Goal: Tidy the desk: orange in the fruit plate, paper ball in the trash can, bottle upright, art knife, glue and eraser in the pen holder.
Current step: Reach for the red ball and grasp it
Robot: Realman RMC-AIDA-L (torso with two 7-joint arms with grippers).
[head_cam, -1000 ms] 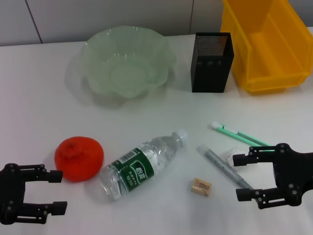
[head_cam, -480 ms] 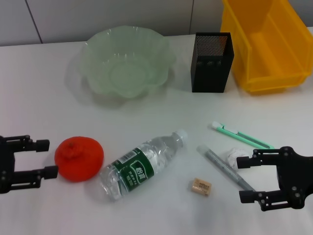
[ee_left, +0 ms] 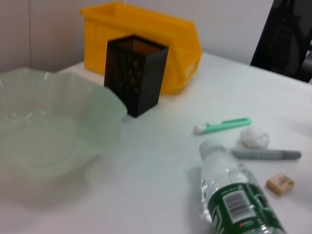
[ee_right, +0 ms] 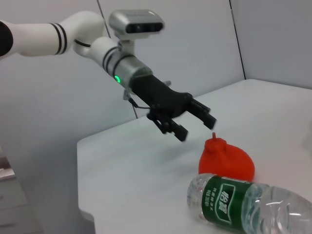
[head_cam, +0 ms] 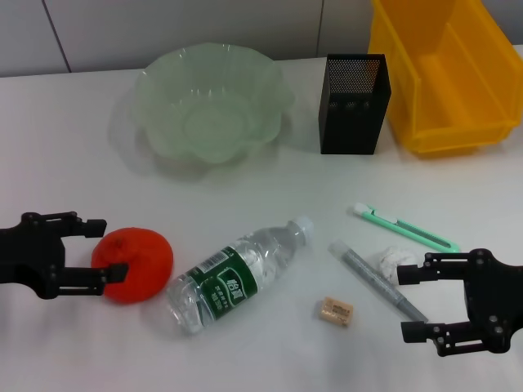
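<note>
Left gripper (head_cam: 105,250) — fingers spread wide, holding nothing, tips reaching in at the near-left flank of the orange (head_cam: 134,263); the right wrist view shows the tips just beside the fruit's dimpled top, contact not resolvable. The orange sits on the desk (head_cam: 65,163), taken as landmark for what follows.

Just right of the orange, the bottle (head_cam: 239,273) lies on its side, white cap pointing away from the orange and toward the far right. Well behind the orange, toward the back of the desk, the fruit plate (head_cam: 211,104) stands with nothing in it. Far right of the orange and at the back: pen holder (head_cam: 353,104) upright, trash can (head_cam: 445,73) beside it, further right.

Right of the orange, past the bottle: eraser (head_cam: 336,311) nearest, then the glue (head_cam: 376,280) lying diagonally, the paper ball (head_cam: 394,261) just beside the glue, and the art knife (head_cam: 402,228) slightly further back.

Right gripper (head_cam: 415,301) — jaws wide apart, empty, low over the desk far right of the orange, near the glue's end.
</note>
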